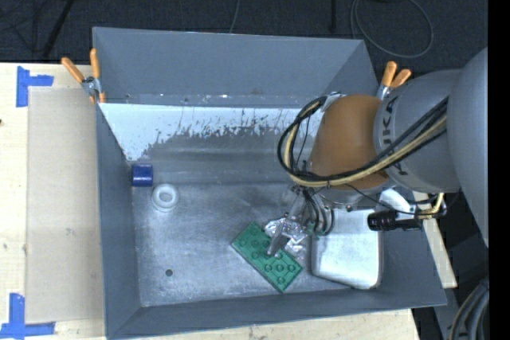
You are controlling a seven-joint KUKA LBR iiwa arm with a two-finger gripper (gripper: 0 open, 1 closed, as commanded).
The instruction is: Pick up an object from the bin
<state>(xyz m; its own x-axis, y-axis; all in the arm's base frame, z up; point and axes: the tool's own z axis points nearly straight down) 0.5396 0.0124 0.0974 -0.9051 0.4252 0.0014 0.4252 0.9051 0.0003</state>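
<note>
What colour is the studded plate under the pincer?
Green: the studded plate lies under the pincer, clearest in the camera view.

Low in the bin (207, 251), near the front wall and right of centre, hangs the gripper (287, 235). A studded plate (263, 259) lies flat on the floor right under it, running out to the gripper's left and front. A flat pad (348, 255) is just right of the gripper, beside the plate; touching or not, can't tell. A ring (165, 197) is well left of the gripper, slightly behind. A small block (142, 174) is just past the ring, further left and behind, by the left wall.
</note>
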